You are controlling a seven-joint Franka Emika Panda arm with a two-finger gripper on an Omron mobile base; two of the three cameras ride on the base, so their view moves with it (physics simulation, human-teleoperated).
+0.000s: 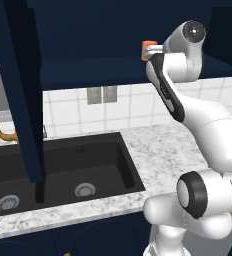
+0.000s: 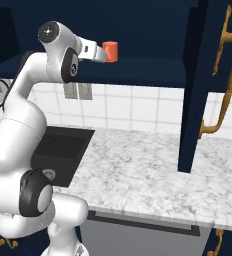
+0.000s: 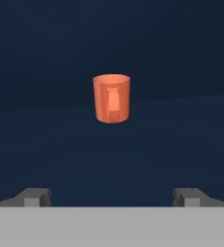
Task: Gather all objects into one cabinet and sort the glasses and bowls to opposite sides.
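Inside the navy cabinet (image 3: 181, 58), the orange tumbler (image 3: 112, 98) stands upright on the shelf at upper centre of the hand view, ahead of the gripper (image 3: 112, 197), clear of its widely parted, empty fingers.

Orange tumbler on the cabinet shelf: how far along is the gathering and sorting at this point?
Done: the orange tumbler stands upright on the shelf of the open navy cabinet, whose door is swung wide. In hand: nothing; the hand faces the tumbler with fingers spread, apart from it. Left: cream tumblers and bowl can't be judged from here.
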